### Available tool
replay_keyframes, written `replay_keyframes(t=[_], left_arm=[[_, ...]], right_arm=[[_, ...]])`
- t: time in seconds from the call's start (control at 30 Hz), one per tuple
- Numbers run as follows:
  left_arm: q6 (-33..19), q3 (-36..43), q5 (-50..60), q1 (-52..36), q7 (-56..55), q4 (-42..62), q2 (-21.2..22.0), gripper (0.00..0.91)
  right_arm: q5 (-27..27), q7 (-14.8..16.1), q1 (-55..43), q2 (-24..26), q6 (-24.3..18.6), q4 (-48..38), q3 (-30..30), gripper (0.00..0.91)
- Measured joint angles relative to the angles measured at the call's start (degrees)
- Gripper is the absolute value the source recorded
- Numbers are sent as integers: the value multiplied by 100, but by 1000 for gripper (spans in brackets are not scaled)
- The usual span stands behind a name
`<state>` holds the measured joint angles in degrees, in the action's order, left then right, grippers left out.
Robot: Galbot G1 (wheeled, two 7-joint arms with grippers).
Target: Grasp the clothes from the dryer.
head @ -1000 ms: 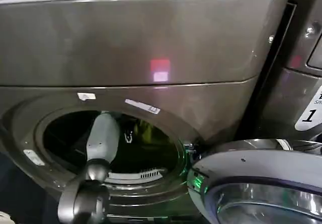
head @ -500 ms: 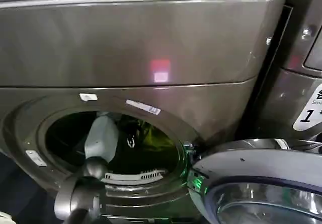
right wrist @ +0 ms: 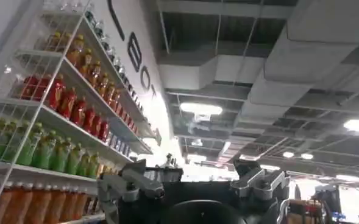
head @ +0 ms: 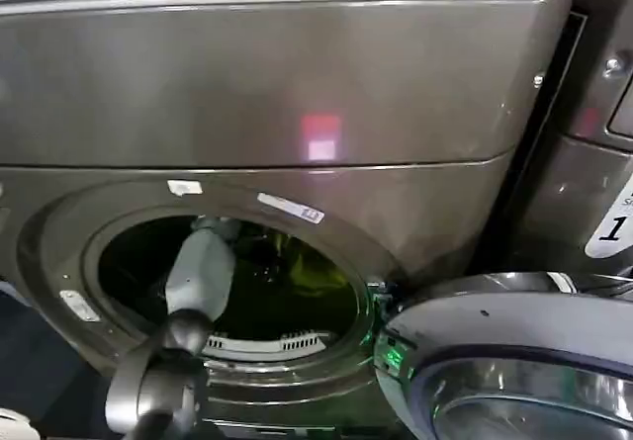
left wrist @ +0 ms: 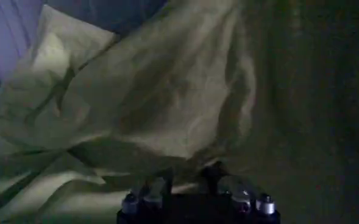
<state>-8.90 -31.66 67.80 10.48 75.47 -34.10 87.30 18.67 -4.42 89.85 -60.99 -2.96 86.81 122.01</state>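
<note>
The dryer (head: 297, 84) is a dark grey-bronze front-loader, and its round mouth stands open. Inside the dark drum lie the yellow-green clothes (head: 302, 272). My left arm reaches through the mouth into the drum. In the left wrist view the left gripper (left wrist: 190, 178) is right at the crumpled clothes (left wrist: 167, 103). Its two dark fingers (left wrist: 167, 181) stand apart and press into the folds, closed on nothing. The right gripper (right wrist: 197, 182) points up at a ceiling, away from the dryer, open and empty.
The silver-rimmed glass door (head: 514, 361) hangs open at the lower right, close to the drum mouth. A second machine with a "1" label (head: 611, 227) stands to the right. Shelves of bottled drinks (right wrist: 57, 122) appear in the right wrist view.
My left arm has pushed a little deeper into the drum. The pale gripper part seen at the drum's middle earlier has gone into the dark by the clothes.
</note>
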Motion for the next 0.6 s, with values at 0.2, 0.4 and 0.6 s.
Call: replay_keyframes(t=[0.2, 0.4, 0.6], left_arm=[[208, 34, -477, 272, -302, -290, -50, 0], [535, 13, -1066, 447, -922, -683, -41, 0], [920, -27, -1960, 580, -2034, -1159, 1, 0]], right_arm=[[28, -3, -1, 0, 20, 15, -7, 907], [32, -4, 0, -53, 19, 40, -33, 907], [68, -40, 4, -97, 146, 140, -33, 907]])
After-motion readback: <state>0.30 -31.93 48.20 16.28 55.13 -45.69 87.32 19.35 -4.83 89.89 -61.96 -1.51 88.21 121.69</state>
